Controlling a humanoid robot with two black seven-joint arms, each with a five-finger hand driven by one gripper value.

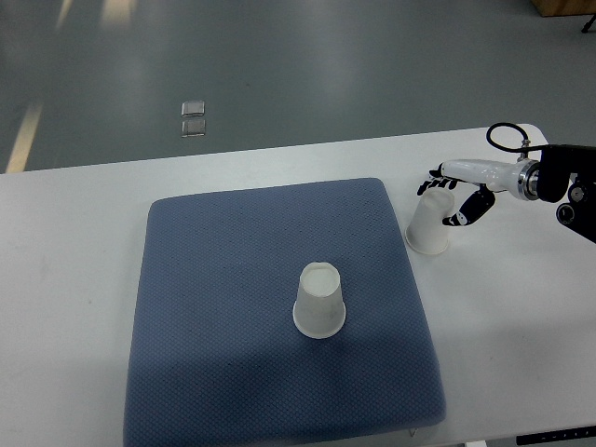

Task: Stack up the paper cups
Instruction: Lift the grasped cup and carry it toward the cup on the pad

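Top view. You see two paper cups, both upside down with the wide rim on the support. The mat cup (pixel 319 301) stands upright near the middle of the blue mat (pixel 223 279), which lies on the white surface (pixel 74 279). The outer cup (pixel 432 224) sits just off the mat's far right corner, on the bare surface, leaning a little to the right.

The right robot hand (pixel 456 197) comes in from the right edge and is closed around the outer cup's upper part: dark fingers over the top left of the cup, thumb on its right. Whether the cup is lifted clear cannot be told. The left arm is out of view.

Key relation: the mat cup lies left of and nearer than the robot hand, well apart from it, its long axis vertical. Judged from this, your next move carries the held cup left and near, then lowers it over the mat cup with the axes aligned.
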